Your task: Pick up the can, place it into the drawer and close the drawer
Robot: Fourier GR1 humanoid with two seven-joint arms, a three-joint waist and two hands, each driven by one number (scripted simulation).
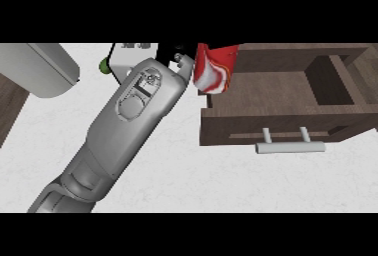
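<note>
Head view: left hand (179, 54) fingers pinching red-white can (215, 70), label unreadable, over open drawer (280, 125).

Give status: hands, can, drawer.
Left hand shut on red can, at open drawer left edge. Right hand not in view. Nothing blocking drawer.

One can (215, 69), one drawer (280, 95), one hand (179, 54).

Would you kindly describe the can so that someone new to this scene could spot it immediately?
Find the open brown drawer with its silver bar handle at the right of the white counter. At the drawer's upper left corner, the can is held in the black left hand. It is the only red and white thing there.
</note>
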